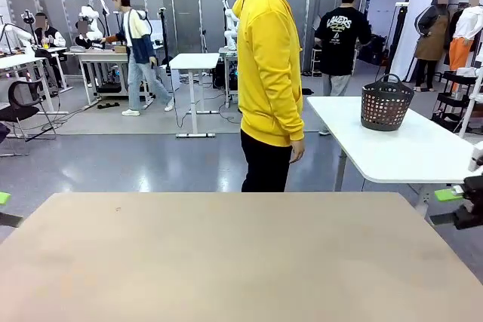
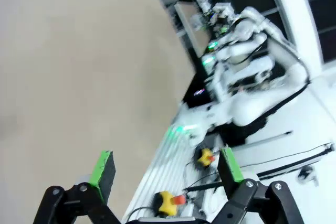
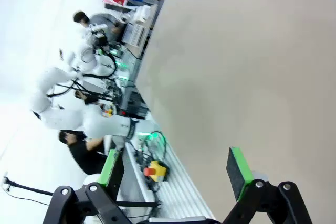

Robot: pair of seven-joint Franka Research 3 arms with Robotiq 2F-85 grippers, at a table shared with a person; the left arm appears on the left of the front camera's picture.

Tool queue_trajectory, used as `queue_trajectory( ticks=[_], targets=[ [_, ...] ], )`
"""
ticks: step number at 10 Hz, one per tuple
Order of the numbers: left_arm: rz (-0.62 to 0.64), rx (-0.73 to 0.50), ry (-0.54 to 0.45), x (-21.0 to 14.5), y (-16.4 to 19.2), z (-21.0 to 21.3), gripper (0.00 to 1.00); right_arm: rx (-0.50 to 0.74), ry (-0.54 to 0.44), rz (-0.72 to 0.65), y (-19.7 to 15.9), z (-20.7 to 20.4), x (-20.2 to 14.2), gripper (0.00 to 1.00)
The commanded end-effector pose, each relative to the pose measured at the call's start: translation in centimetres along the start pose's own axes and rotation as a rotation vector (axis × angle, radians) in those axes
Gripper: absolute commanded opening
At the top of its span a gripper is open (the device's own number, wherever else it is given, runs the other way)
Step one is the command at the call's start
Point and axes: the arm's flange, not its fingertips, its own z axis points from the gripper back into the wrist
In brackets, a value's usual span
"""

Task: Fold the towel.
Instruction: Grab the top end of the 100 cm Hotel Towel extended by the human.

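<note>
Green-padded left end effector (image 2: 166,153), jaws wide, near smooth matte beige tabletop (image 2: 79,51).

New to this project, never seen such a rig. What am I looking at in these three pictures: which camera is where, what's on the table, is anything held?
Two white robot arms share a tan table with a person in a yellow hoodie, who stands at the far side. The front picture comes from a fixed camera between the arms, looking across the table at the person. The other two come from cameras on the wrists. Each looks along its own black fingers with green pads, and rolls with the wrist, so the room looks tilted. The left gripper is open over the table's edge, with nothing between its fingers. The right gripper is open too and holds nothing. The tabletop they look at is plain tan board. The dark basket stands on a separate white table behind.
</note>
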Motion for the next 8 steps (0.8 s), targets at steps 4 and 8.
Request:
queue_trajectory(
  ticks=[4,8],
  targets=[
    [0.244,-0.073,-0.174,-2.7,7.1,6.4,1.00,0.095,-0.098,-0.017,-2.0,3.5,-2.2,1.00],
    [0.239,-0.104,-0.295,-4.6,7.8,8.0,1.00,0.069,-0.106,-0.046,-2.6,4.3,-3.7,1.00]
  ],
)
